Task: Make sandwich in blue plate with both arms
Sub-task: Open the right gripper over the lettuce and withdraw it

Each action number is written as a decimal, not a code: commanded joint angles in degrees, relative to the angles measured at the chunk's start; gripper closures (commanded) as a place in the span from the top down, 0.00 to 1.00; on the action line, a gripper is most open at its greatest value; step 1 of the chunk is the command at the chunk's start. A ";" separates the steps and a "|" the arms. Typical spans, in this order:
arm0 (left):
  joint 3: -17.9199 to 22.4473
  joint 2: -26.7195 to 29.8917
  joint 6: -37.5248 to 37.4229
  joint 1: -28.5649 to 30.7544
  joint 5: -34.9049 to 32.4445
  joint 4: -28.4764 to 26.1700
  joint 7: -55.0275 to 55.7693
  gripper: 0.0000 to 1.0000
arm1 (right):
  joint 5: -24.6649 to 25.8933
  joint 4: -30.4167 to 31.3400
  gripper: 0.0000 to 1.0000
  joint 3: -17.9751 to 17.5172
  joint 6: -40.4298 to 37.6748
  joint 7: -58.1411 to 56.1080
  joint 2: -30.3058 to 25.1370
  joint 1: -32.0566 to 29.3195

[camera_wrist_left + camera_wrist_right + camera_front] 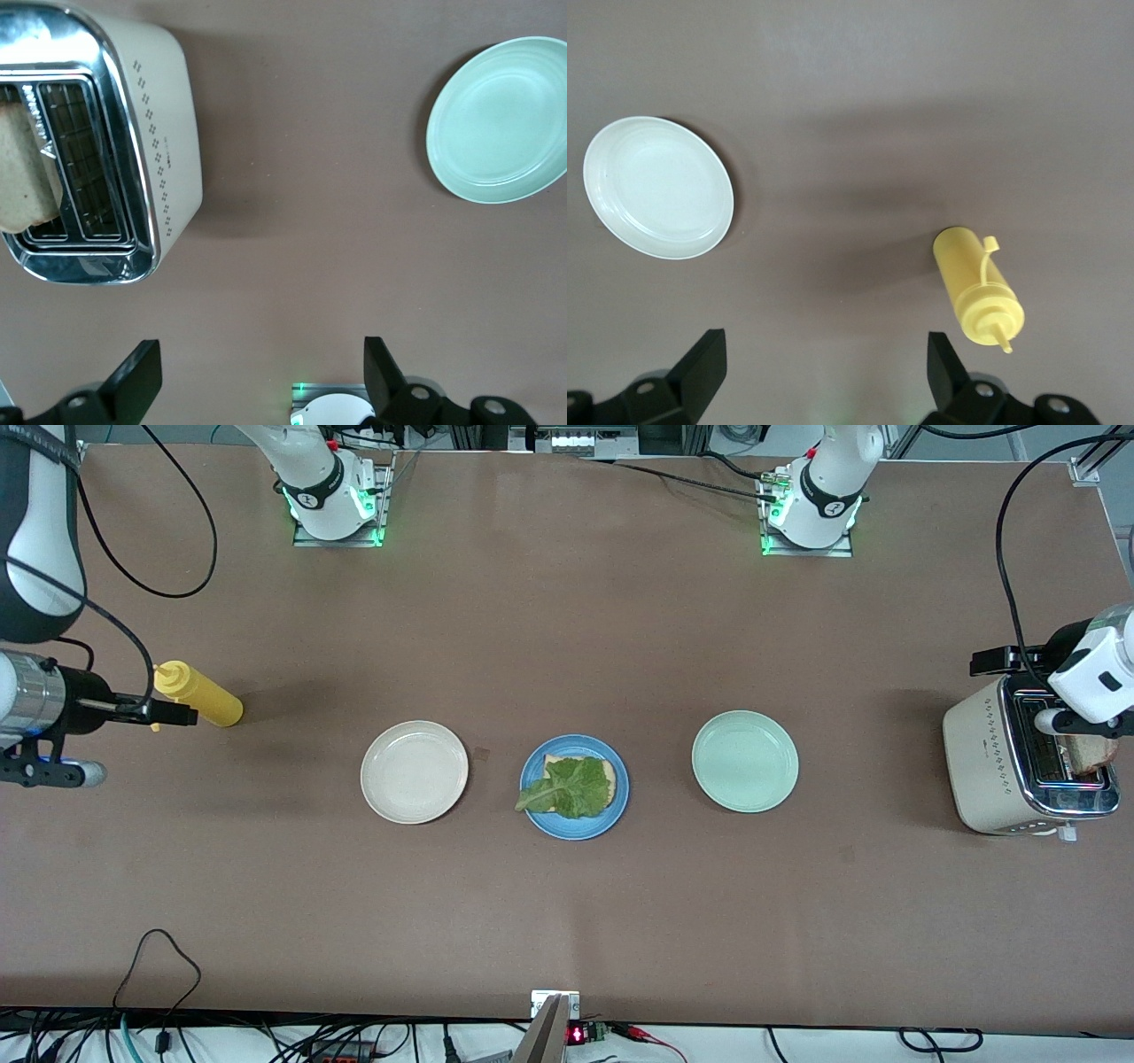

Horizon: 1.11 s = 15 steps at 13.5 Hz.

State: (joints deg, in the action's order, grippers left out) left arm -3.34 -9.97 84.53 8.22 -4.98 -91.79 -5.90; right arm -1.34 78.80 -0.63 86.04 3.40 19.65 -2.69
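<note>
The blue plate (613, 808) sits mid-table with one bread slice (605, 771) on it and a green lettuce leaf (567, 788) on top. A second bread slice (1090, 752) stands in a slot of the toaster (983, 766); it also shows in the left wrist view (22, 173). My left gripper (1085, 728) hangs over the toaster, open and empty (261, 376). My right gripper (168, 713) hangs open and empty (826, 372) over the table by the yellow bottle.
A cream plate (414, 771) (658, 188) lies beside the blue plate toward the right arm's end, a mint-green plate (745, 761) (500, 119) toward the left arm's end. A yellow squeeze bottle (197, 693) (976, 288) lies on its side. The toaster also shows in the left wrist view (159, 150).
</note>
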 commanded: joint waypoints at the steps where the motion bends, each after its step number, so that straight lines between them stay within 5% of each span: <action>1: -1.66 0.83 -0.77 -0.05 -0.47 0.91 -0.08 1.00 | 2.47 2.15 1.00 -0.60 2.29 -1.90 -3.65 0.14; 15: -2.46 1.45 -0.95 -0.14 -0.12 0.91 -0.08 1.00 | 6.79 0.48 1.00 -0.86 1.59 -1.82 -5.59 1.55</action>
State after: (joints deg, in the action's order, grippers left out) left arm -5.55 -9.22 84.51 8.16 -4.97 -91.31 -5.87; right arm 5.00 78.78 -1.37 87.40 2.00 14.56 -1.05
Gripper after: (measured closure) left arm 0.000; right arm 0.000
